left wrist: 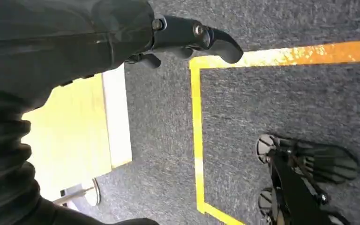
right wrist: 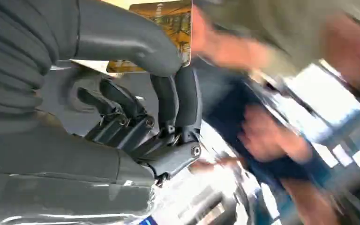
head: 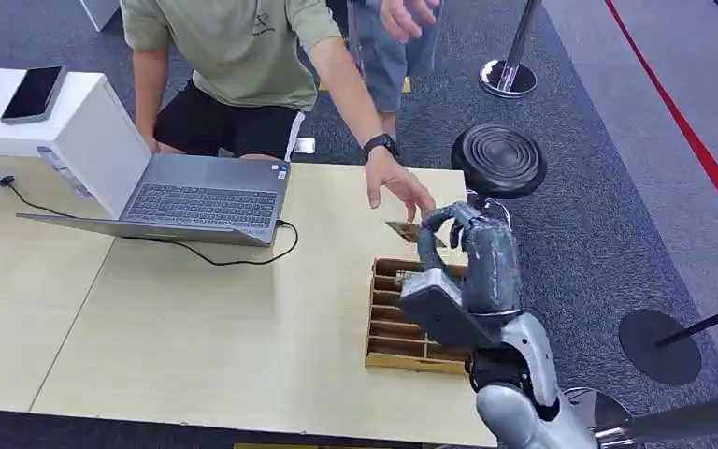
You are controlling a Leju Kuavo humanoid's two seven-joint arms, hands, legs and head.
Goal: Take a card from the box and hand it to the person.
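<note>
Your right hand pinches the card: thin, stiff, probably slick, so keep hold by its edge.

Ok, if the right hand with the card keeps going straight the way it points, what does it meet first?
Most likely the person's hand. The right hand holds the card up, pointing away from the robot, and the person's fingers are just beyond the card's far edge. Depth is uncertain.

I saw dark grey carpet with a red line, chrome stanchion bases, and a pale wooden tabletop.
</note>
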